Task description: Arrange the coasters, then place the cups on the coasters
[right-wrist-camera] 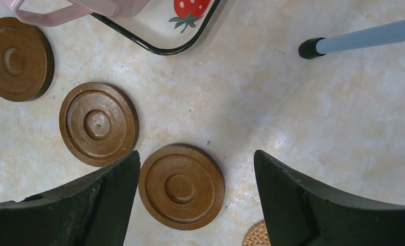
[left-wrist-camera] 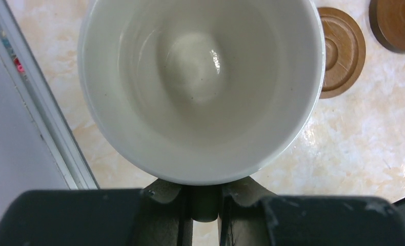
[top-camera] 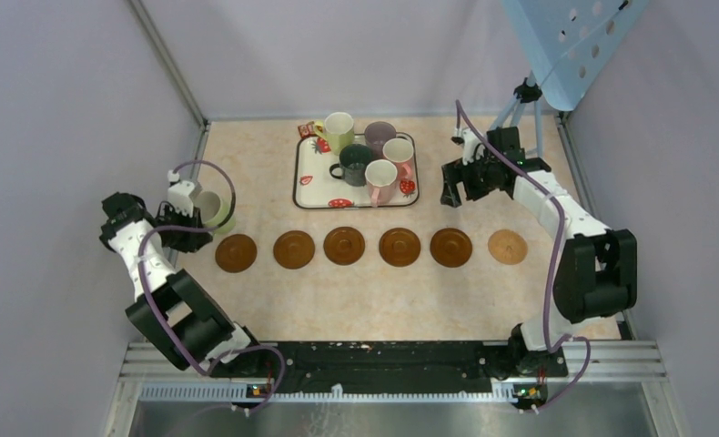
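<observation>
A pale green cup [left-wrist-camera: 200, 87] is gripped by the closed left hand [left-wrist-camera: 206, 202], and the bare end coaster [left-wrist-camera: 341, 51] is found just ahead and to the right of it, much farther from the open, empty right hand [top-camera: 453, 182] beside the tray [top-camera: 319, 193].

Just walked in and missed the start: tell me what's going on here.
Six coasters lie in a row across the table. The left gripper holds a pale green mug just left of the leftmost coaster. The other five mugs sit on the strawberry tray, and no coaster carries a cup yet. The right gripper hangs open beside the tray, empty.
</observation>
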Robot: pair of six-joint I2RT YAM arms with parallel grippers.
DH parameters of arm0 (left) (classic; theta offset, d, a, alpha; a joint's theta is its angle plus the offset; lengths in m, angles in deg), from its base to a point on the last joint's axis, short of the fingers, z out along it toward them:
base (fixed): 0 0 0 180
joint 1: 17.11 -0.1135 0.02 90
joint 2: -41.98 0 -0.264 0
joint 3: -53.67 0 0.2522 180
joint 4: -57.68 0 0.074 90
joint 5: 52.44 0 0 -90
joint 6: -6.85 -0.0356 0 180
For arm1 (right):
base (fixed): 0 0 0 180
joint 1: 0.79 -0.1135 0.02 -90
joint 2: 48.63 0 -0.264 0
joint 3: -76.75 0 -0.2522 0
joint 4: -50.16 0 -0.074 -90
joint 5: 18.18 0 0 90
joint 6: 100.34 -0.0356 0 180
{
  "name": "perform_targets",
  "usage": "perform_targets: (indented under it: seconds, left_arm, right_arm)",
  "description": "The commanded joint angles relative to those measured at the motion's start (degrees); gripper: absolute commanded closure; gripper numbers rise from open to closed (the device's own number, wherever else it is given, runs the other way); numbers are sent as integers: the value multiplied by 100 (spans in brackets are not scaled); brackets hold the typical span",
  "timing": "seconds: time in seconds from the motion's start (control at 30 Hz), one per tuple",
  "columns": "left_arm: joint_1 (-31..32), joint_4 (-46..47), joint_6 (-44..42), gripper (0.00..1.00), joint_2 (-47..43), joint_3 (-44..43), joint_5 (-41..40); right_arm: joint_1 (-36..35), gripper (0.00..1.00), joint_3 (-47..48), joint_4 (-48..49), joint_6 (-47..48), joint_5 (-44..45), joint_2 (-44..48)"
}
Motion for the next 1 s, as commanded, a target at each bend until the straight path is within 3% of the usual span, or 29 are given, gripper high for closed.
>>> perform_targets:
  seconds: [0.0,0.43,0.97]
  left_arm:
    - [-117,7,-1011,100,-344,268,716]
    - [-111,7,-1691,98,-191,834,300]
    - [-67,588,-1516,94,-2,1145,44]
  right_arm:
    - [-4,20,-30,109,-15,-105,344]
    - [2,21,-247,104,-48,-59,582]
    - [0,21,-429,182,-209,5,645]
